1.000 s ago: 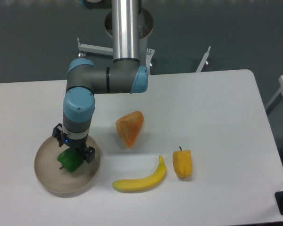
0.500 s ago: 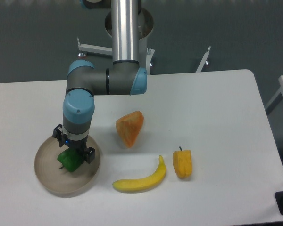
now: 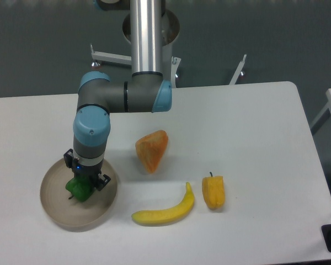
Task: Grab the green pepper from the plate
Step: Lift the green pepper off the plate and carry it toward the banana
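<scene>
Where the gripper (image 3: 84, 178) meets the green pepper (image 3: 79, 189), lower left of frame, its jaws flank the fruit. Whether they clamp it cannot be told. Pepper sits on the plate (image 3: 55, 205)

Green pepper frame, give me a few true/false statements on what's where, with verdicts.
1. The green pepper lies on the plate. True.
2. The gripper hovers over the banana. False: it is down at the green pepper, jaws on either side of it.
3. The yellow-orange pepper shares the plate with the green one. False: it sits on the table, right of the banana.
4. An orange wedge-shaped item lies on the table between the plate and the yellow-orange pepper. True.
5. The banana rests on the plate's rim. False: it lies on the table, apart from the plate.
</scene>
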`<action>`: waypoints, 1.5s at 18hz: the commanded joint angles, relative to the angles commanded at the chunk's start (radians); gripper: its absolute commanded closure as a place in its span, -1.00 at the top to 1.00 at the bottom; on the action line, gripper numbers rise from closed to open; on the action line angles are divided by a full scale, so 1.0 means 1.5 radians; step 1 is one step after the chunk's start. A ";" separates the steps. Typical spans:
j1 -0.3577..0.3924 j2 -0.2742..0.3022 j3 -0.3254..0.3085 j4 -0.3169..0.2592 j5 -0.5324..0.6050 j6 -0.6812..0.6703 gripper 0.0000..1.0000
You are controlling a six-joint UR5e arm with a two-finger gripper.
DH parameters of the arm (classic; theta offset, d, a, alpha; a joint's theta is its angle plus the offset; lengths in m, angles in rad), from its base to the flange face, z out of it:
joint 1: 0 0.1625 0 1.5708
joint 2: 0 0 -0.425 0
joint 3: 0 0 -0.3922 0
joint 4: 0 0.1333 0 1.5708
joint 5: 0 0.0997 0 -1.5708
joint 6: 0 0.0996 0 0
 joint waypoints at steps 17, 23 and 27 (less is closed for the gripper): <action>0.090 0.053 0.042 -0.013 0.069 0.162 -0.14; 0.184 0.074 0.056 -0.051 0.070 0.320 -0.14; 0.242 0.088 0.059 -0.068 0.092 0.419 -0.14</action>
